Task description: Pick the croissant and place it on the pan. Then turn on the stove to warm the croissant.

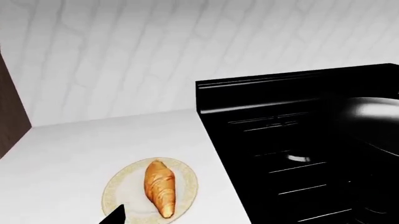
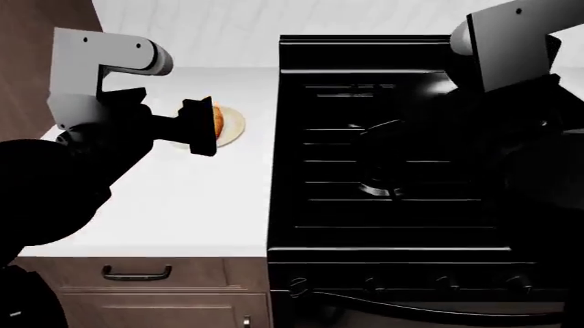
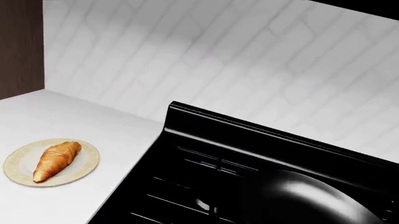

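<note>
The golden croissant (image 1: 160, 187) lies on a round cream plate (image 1: 118, 184) on the white counter, left of the black stove (image 2: 383, 178). In the right wrist view the croissant (image 3: 56, 161) is lengthwise on the plate (image 3: 87, 158). My left gripper (image 2: 198, 127) hovers just in front of the plate, jaws spread and empty; one black fingertip (image 1: 116, 215) shows beside the plate's rim. The glossy black pan (image 3: 311, 196) sits on the stove grates, also visible as pan (image 1: 371, 114). My right arm (image 2: 511, 48) reaches over the stove; its gripper is lost against the black.
White counter (image 2: 182, 198) runs from a brown cabinet wall (image 1: 9, 107) to the stove. A tiled white wall (image 3: 218, 56) stands behind. Round knobs (image 2: 370, 284) line the stove front. A drawer with a handle (image 2: 137, 273) is below the counter.
</note>
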Available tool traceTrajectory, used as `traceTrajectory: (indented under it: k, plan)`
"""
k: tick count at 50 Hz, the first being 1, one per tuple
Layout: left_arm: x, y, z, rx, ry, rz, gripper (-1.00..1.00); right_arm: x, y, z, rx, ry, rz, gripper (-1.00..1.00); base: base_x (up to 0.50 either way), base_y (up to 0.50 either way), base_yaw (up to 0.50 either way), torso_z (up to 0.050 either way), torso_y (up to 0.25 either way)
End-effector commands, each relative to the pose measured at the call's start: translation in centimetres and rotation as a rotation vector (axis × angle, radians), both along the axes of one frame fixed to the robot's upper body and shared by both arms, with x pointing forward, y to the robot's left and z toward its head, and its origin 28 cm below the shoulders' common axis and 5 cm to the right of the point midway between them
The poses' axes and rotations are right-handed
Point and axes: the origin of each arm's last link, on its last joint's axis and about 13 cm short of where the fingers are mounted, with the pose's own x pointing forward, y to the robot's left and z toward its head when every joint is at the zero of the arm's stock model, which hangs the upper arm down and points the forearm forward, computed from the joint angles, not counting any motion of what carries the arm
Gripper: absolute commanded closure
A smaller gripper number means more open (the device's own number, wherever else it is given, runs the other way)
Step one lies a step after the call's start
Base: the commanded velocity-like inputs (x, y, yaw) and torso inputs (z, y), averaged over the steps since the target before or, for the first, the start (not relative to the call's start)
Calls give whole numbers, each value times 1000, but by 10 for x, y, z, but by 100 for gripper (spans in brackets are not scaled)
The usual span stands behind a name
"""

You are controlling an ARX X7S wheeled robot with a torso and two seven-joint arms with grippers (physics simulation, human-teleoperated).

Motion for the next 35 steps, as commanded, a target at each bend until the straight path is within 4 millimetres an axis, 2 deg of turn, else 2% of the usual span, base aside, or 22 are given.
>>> traceTrajectory:
  k: [1,21,35]
  plan:
    - [1,-1,5,16,13,14,-100,0,1,3,-15,0,3,-100,500,0,0,0,0]
    - [-3,-2,4,29,18,10,-100,-6,0,2,-24,19,3,-100,498,0,0,0,1]
    - [2,-5,5,48,89,30,-100,-3,-2,-3,-22,28,11,-100,0,0,0,0,1]
